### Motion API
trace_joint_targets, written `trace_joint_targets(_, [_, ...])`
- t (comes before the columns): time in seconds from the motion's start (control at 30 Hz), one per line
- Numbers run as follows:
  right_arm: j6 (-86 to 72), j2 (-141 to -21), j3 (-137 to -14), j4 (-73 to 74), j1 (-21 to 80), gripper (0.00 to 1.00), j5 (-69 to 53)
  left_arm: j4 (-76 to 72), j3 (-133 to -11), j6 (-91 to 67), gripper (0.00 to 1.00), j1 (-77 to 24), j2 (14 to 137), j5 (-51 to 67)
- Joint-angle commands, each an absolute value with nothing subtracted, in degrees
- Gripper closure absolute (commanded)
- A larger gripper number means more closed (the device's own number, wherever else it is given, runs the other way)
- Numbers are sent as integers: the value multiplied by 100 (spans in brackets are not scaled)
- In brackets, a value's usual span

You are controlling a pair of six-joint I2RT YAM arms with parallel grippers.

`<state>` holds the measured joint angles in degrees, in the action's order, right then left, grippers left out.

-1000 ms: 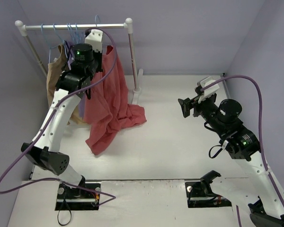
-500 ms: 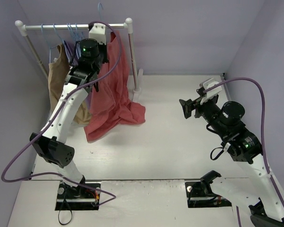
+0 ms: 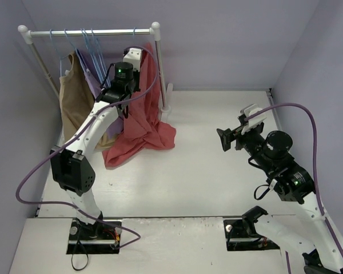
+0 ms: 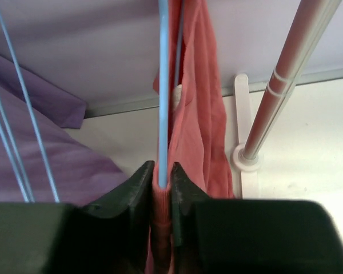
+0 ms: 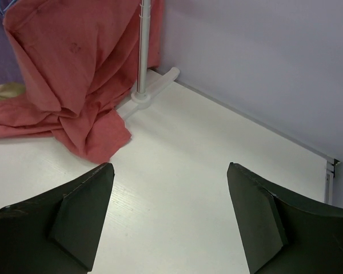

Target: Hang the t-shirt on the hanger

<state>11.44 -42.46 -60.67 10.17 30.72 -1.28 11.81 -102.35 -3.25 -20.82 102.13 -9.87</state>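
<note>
The left gripper is reaching up at the far-left clothes rack, and its jaws are pressing almost shut; between them they are pinching a thin wire of the hanger together with a fold of the t-shirt. The t-shirt is hanging from the right end of the rail, just beside the rack's right post; its lower part is trailing down and lying bunched on the table near the post's foot. From above, the hanger's hook seems to be sitting over the rail, though the left arm is hiding most of it. To the left on the same rail, a purple garment and a tan garment are hanging side by side, with several more blue hangers above them. The right gripper is hovering above the right side of the table, well apart from the rack; its jaws are standing wide open and holding nothing, and it is pointing left towards the heap of red cloth.
</note>
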Motion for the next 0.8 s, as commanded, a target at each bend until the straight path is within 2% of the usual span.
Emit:
trace_joint_targets(0.0, [984, -4158, -5986, 580, 3050, 22, -18, 727, -10162, -317, 75, -2004, 9390, -896])
trace_joint_targets(0.03, [935, -4135, -5964, 575, 3050, 22, 4, 839, -10100, -289, 64, -2004, 9201, -886])
trace_joint_targets(0.17, [840, -4007, -5856, 571, 3050, 16, 426, 1253, -9999, -239, 39, -2004, 8645, -902])
trace_joint_targets(0.23, [800, -3903, -5810, 580, 3050, 2, 729, 1643, -9958, -150, 28, -2004, 8045, -897])
trace_joint_targets(0.33, [760, -3620, -5734, 580, 3054, 0, 1156, 2132, -9694, -18, 26, -2004, 7206, -977])
trace_joint_targets(0.63, [507, -2413, -5256, 624, 3059, 0, 2444, 3243, -7620, 104, 24, -2004, 4386, -1972])
trace_joint_targets(0.77, [375, -1661, -4860, 630, 3059, 0, 3065, 3642, -6505, -111, 24, -2065, 2441, -2462])
